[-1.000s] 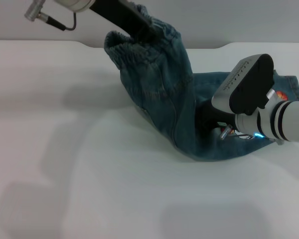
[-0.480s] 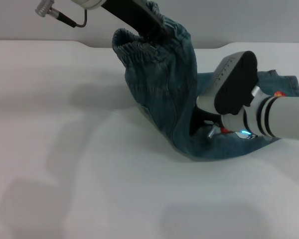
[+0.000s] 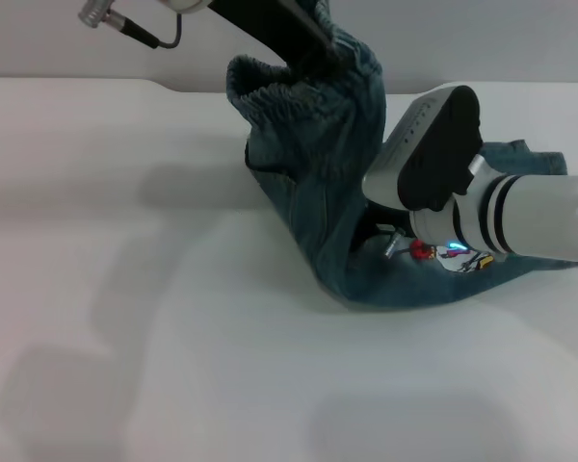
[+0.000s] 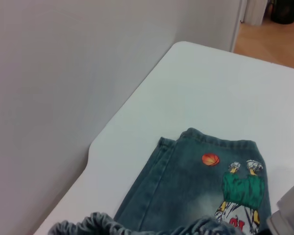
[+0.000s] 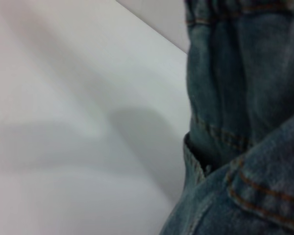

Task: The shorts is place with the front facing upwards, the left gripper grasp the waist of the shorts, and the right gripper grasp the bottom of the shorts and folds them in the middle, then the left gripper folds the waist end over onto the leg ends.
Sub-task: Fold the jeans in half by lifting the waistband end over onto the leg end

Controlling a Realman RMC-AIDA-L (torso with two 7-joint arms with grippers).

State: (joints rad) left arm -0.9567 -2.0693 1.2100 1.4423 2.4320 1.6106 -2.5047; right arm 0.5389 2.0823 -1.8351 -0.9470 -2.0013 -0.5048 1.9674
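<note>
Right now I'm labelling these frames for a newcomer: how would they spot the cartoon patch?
Start at the white table, where the denim shorts are half lifted by the left gripper. On the flat leg part lies the cartoon patch: a white-shirted figure beside an orange basketball, the only bright print on the denim.

Shorts (image 3: 318, 164): blue-green washed denim, pale faded patches, orange stitching. Patch (image 4: 242, 191): white-shirted cartoon figure, orange ball beside it. Counter (image 3: 125, 318): white. Left gripper (image 3: 313, 43): black. Right gripper (image 3: 371, 236): black, silver-white banded wrist, blue light.
</note>
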